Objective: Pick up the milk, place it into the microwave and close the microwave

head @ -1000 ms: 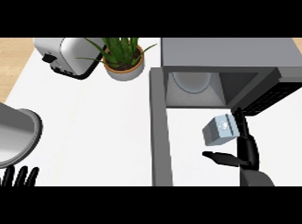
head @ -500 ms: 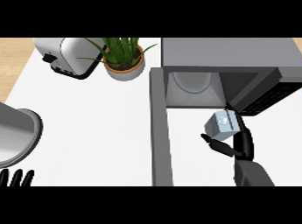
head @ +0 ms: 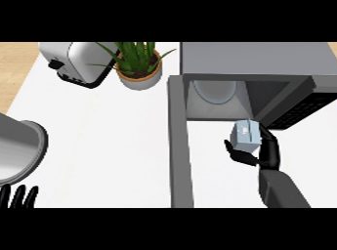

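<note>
Since the earlier frame, the right hand (head: 261, 152) has carried the milk carton (head: 246, 135) closer to the open microwave (head: 257, 66), fingers curled around it just outside the cavity. Inside sits a grey turntable plate (head: 215, 91). Left hand (head: 12, 197) rests open, bottom left.

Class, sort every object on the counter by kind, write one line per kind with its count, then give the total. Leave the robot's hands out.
Microwave, door open: 1
Milk carton, held at the microwave's opening: 1
Plate inside the microwave: 1
Toaster: 1
Potted plant: 1
Metal pot: 1
Total: 6
</note>
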